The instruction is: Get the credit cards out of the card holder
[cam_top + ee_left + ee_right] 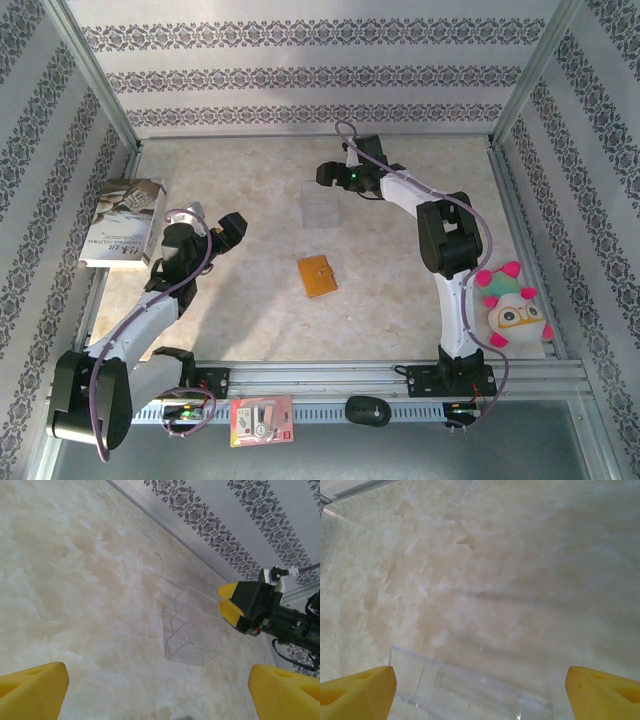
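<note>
The closed card holder point(317, 276) is seen lying flat at the middle of the table point(400, 310), apart from both grippers. At its ten o'clock the left gripper point(232, 228) is held with jaws spread wide and empty. At twelve o'clock a clear stand point(322, 208) is placed, and just beyond it the right gripper point(324, 176) is likewise spread wide, nothing grasped.

A pale beige marbled surface point(250, 320) is boxed in by walls point(300, 70) papered in grey-and-white ornamental stripes. Aluminium posts point(93, 75) stand at its far corners, and a metal rail point(330, 372) runs along its near edge.
</note>
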Robot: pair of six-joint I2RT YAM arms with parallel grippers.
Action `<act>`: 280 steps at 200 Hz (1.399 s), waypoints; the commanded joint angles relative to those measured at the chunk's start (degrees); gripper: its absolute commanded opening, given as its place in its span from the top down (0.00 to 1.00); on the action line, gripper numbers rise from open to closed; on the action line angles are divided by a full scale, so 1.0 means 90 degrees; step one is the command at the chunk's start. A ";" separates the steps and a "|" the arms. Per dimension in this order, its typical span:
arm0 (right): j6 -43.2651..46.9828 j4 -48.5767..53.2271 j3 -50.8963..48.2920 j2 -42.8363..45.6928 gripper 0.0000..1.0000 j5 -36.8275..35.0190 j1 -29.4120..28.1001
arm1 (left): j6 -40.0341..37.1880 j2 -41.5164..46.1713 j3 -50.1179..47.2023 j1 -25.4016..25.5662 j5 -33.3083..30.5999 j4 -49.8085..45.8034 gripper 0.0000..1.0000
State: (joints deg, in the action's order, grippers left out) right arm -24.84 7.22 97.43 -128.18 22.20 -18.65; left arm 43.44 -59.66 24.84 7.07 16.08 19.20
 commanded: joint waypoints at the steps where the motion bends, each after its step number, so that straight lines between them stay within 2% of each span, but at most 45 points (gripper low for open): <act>1: 0.0171 0.0558 0.0608 -0.0375 0.13 0.0155 -0.0056 | -0.0207 -0.0131 0.0052 0.0043 0.0055 0.0021 0.07; 36: 0.0241 0.0788 0.0854 -0.0576 0.16 0.0267 -0.0085 | -0.0243 -0.0288 0.0072 0.0044 0.0097 0.0127 0.07; 75: 0.0376 0.0796 0.0517 -0.0462 0.21 0.0312 -0.0163 | -0.0287 -0.0382 0.0090 0.0044 0.0134 0.0185 0.07; 156: 0.0391 0.0277 -0.0955 0.0430 0.29 0.0105 -0.0424 | -0.0234 -0.0248 0.0015 0.0044 0.0233 0.0194 0.07; 190: 0.0382 0.0198 -0.1539 0.0782 0.31 -0.0287 -0.0646 | -0.0232 -0.0144 -0.0031 0.0044 0.0243 0.0133 0.07; 219: 0.0393 0.0155 -0.1776 0.0877 0.30 -0.0383 -0.0749 | -0.0217 -0.0061 -0.0073 0.0044 0.0261 0.0125 0.07; 246: 0.0386 0.0012 -0.1870 0.1117 0.19 -0.0546 -0.0770 | -0.0212 0.0060 -0.0083 0.0040 0.0279 0.0069 0.06; 280: 0.0396 -0.0016 -0.2017 0.1938 0.15 -0.0889 -0.0777 | -0.0190 0.0203 -0.0038 0.0142 0.0463 0.0058 0.03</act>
State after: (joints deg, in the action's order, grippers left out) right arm -22.06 7.73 80.42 -118.30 17.91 -25.28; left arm 42.22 -59.33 24.84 7.09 18.44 19.31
